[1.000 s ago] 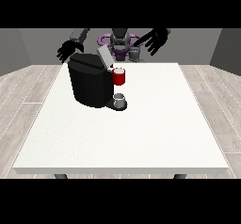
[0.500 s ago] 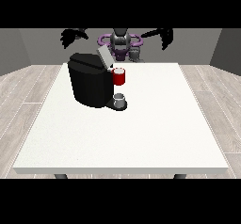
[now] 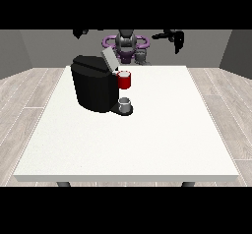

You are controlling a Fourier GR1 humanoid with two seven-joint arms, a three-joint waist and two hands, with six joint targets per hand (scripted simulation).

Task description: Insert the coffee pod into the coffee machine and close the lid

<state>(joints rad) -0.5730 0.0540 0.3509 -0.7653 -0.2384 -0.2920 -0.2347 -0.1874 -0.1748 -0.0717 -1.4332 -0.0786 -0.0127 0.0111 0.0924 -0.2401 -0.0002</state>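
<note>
I read no brand, label or writing anywhere. On the white table (image 3: 147, 144) I count 1 black coffee machine (image 3: 93, 88), its lid (image 3: 109, 59) tilted up, 1 red thing at the machine (image 3: 125, 79), and 1 grey thing (image 3: 126, 103) on its base that I cannot tell for the pod. My hand at the view's right (image 3: 175, 36) is raised above the table's far edge, my hand at the view's left (image 3: 80, 32) barely shows; I cannot tell either's grip.

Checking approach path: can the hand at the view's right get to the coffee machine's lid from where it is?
Probably yes. The hand at the view's right is raised high behind the table, and nothing stands between it and the lid, which is tilted up on the coffee machine.
</note>
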